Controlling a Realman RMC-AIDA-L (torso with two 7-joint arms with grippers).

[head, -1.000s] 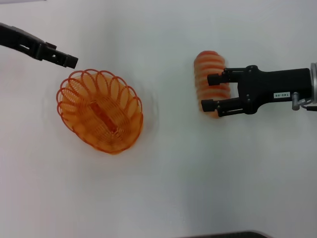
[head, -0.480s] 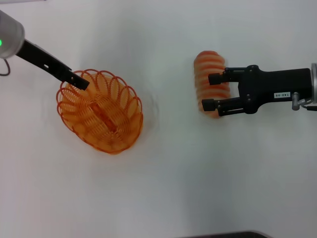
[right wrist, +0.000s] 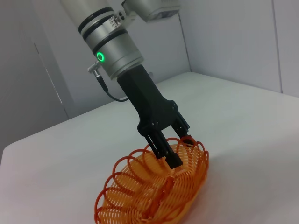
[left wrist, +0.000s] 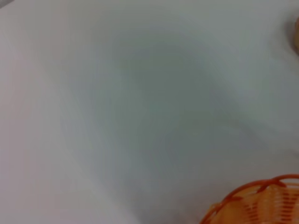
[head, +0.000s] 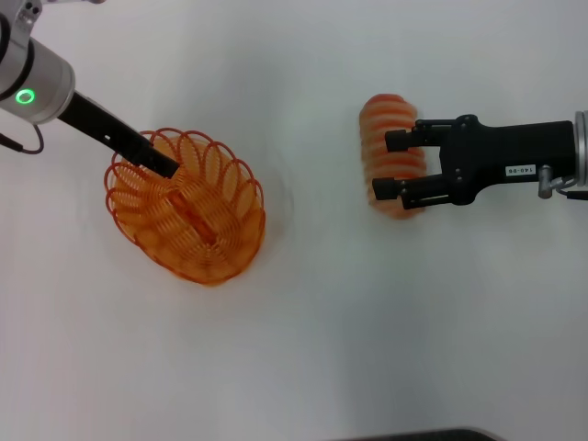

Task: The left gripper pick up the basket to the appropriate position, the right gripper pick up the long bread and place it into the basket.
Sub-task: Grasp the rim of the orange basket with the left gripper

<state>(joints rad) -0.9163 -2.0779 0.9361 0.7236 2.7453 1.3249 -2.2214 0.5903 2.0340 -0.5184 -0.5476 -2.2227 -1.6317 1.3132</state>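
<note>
On the white worktop (head: 312, 349), the right pincer (head: 393, 167) reaches in from the right side of the head view, lying level, its two black fingers (head: 402, 141) set apart with a wide gap between them. Both fingertips lie over the long bread (head: 388, 124), an orange-and-pale ridged loaf that rests on the worktop with its length running away from the robot; the fingers cross its nearer half. Whether they press the loaf or only hover above it cannot be told. A small white label (head: 518, 170) sits on the black body behind the fingers; its print is too small to read with certainty. A silver cuff (head: 581, 152) follows at the picture's edge.

Well apart, on the left, stands the basket (head: 186, 209), an oval orange wire basket with a looped rim and spiral base. The left pincer (head: 158, 158) comes down slantwise from the upper left, behind it a silver cuff with a green ring light (head: 25, 96). The right wrist view shows its fingers (right wrist: 169, 154) wide apart, straddling the far rim of the basket (right wrist: 159, 186), one fingertip inside the loops and the other just outside; a firm clamp on the wire cannot be confirmed. The left wrist view shows mostly bare worktop, with one edge of the basket rim (left wrist: 257, 205) in a corner.
</note>
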